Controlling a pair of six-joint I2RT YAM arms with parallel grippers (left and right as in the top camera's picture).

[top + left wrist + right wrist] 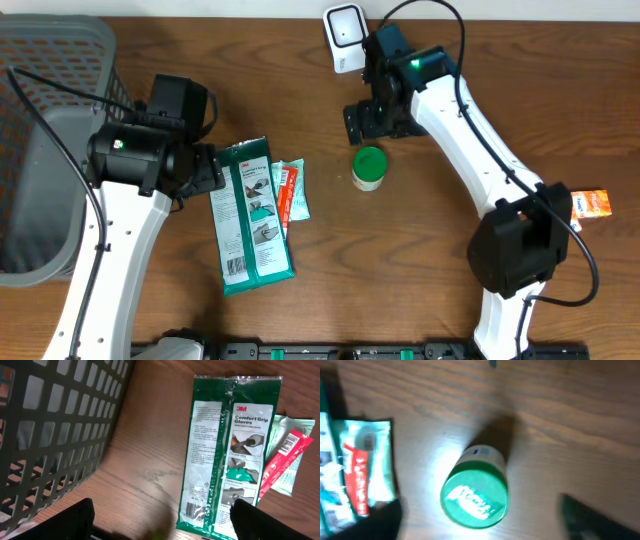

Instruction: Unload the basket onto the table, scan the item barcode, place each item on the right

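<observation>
Right tool (372,125) wide, empty, hovering above small green-lidded jar (369,168), upright on brown wooden bench (420,260) near white boxy scanner (344,33). Left tool (205,170) wide beside green glove packet (252,215). Nothing at scanner; scan looks unfinished.

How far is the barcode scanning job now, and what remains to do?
Done: nothing shows that an item was scanned; the green-lidded jar stands on the table, the gloves pack lies flat. In hand: nothing; the right gripper hangs open near the jar, the left gripper open beside the gloves pack. Left: grasp an item and show its barcode to the white scanner.
</observation>
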